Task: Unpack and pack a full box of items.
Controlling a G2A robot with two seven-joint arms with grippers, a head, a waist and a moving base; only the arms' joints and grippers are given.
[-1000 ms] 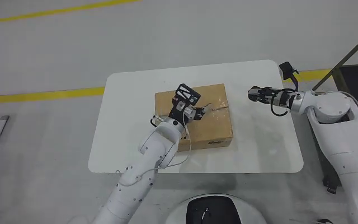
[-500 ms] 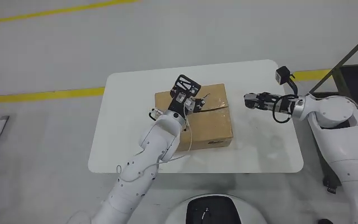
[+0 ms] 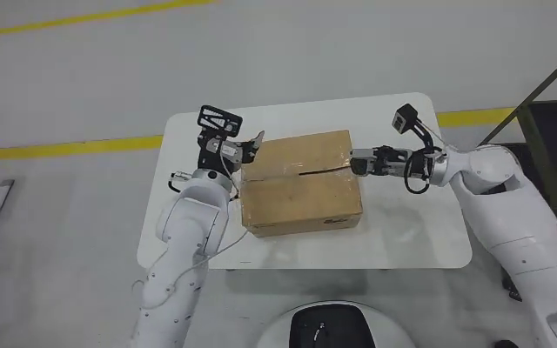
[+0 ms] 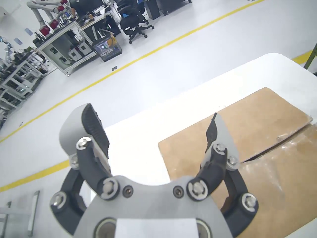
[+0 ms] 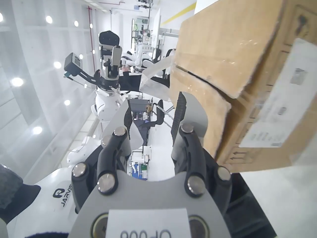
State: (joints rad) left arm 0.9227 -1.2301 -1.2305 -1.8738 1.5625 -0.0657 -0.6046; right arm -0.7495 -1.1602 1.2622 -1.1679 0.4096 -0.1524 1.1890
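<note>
- White rounded table point(image 3: 409, 235): we log one brown cardboard box point(image 3: 300, 196) at its middle, flaps down, seam running left to right.
- Left gripper point(image 3: 252, 143): jaws wide apart, over the box's far-left corner.
- Right gripper point(image 3: 359, 163): jaws apart, at the seam's right end.
- Pale grey floor with a yellow line point(image 3: 78, 148); black office chairs point(image 4: 133, 23) and workbenches point(image 4: 57, 50) stand far off.

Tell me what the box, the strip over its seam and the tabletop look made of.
Box: brown cardboard, matte, with a rough fibrous edge at the flaps. Strip: likely clear plastic tape, glossy, translucent where it lifts off. Tabletop: smooth, plain white; laminate or plastic, cannot tell which.
</note>
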